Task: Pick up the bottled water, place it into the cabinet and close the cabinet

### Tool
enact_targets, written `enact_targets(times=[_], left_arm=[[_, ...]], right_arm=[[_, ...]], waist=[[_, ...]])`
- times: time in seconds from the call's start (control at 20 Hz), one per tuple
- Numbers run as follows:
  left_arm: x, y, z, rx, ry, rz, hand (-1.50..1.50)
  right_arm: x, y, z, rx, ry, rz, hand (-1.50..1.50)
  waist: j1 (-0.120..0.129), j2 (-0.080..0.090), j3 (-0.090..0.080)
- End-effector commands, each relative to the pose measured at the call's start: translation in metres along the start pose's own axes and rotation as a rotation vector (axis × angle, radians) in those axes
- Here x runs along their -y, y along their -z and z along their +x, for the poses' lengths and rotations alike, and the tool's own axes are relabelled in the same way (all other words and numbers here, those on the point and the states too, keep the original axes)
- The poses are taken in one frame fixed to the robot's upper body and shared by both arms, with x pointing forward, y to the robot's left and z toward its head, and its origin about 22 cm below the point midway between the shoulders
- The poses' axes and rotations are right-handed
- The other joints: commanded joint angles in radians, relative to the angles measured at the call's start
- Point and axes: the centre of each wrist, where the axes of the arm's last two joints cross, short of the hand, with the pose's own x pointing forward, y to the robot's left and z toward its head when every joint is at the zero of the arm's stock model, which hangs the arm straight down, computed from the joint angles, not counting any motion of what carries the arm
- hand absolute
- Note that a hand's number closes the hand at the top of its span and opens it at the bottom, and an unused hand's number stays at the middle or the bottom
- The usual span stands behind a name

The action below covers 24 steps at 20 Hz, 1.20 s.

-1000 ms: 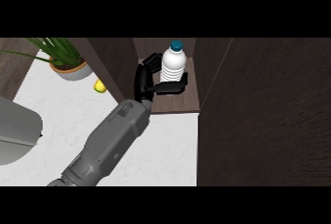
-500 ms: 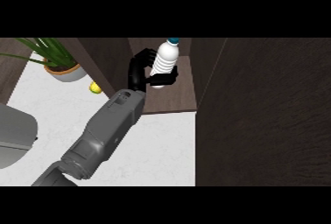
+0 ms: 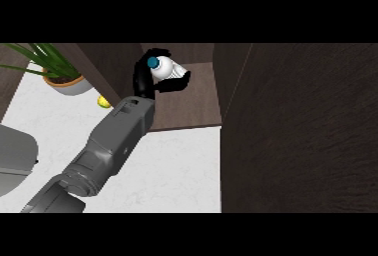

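Observation:
The bottled water (image 3: 173, 70), white with a blue cap, is held over the brown cabinet shelf (image 3: 188, 111) at the top middle of the head view. It leans so that its cap faces me. My left hand (image 3: 141, 81) is shut on it, black fingers (image 3: 179, 85) curling round the body from the left and below. The grey forearm runs down to the lower left edge. The bottle's lower part is hidden by the hand. My right hand does not show.
The open dark cabinet door (image 3: 303, 130) fills the right side. A potted plant (image 3: 65, 80) and a small yellow fruit (image 3: 103, 102) stand left of the cabinet wall. A grey object (image 3: 13, 160) sits at the left edge on the white counter (image 3: 173, 167).
The left hand has carried the bottle further in over the shelf. The bottle has tipped from upright to leaning with its cap toward me.

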Motion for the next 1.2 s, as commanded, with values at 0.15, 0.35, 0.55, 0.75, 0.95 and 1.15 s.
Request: enact_targets(times=[0.15, 0.35, 0.55, 0.75, 0.95, 1.15], left_arm=[[-0.006, 0.012, 0.010, 0.081, 0.112, 0.061, -1.50], [-0.011, 0.014, 0.008, 0.069, 0.085, 0.051, -1.50], [-0.010, 0.023, 0.025, 0.136, 0.039, -0.051, -1.50], [0.006, 0.026, 0.056, 0.210, -0.144, -0.087, -1.50], [0.026, 0.011, 0.055, 0.245, -0.255, -0.153, -1.50], [0.026, 0.010, 0.052, 0.251, -0.300, -0.182, -1.50]], right_arm=[[-0.002, -0.002, 0.014, 0.022, 0.013, 0.015, -1.50], [0.001, -0.005, 0.012, 0.029, 0.042, 0.014, -1.50], [-0.002, -0.005, 0.014, 0.013, 0.058, 0.054, -1.50], [0.003, -0.004, 0.017, 0.019, 0.044, 0.054, -1.50], [0.001, -0.007, 0.017, 0.009, 0.053, 0.044, -1.50], [-0.015, 0.003, 0.027, 0.022, 0.065, 0.033, -1.50]], waist=[[-0.023, 0.007, -0.001], [-0.014, 0.005, -0.001], [-0.006, 0.001, -0.001], [0.002, 0.000, -0.001], [0.026, -0.012, 0.000], [0.034, -0.008, -0.001]])
